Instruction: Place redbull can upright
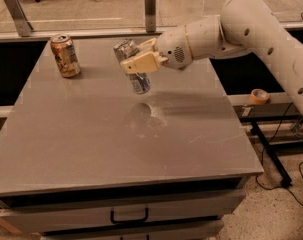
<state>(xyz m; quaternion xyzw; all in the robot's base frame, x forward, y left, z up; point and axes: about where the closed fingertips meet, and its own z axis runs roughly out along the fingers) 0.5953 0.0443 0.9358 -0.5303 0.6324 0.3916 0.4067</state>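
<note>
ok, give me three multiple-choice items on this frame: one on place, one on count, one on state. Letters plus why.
1. Where does the orange-tan can stand on the table?
A. far left part
B. near right corner
C. dead centre

2. How many cans are in view?
A. one
B. two
C. four

3. What state is the redbull can in?
A. lying flat on the table
B. standing upright on the table
C. held tilted in the gripper, off the table

Answers:
1 A: the orange-tan can stands upright at the far left, well apart from the gripper.
2 B: only the orange-tan can and the redbull can show.
3 C: the gripper is shut on the can over the table's middle, and the can leans, with its shadow on the surface below it.
</note>
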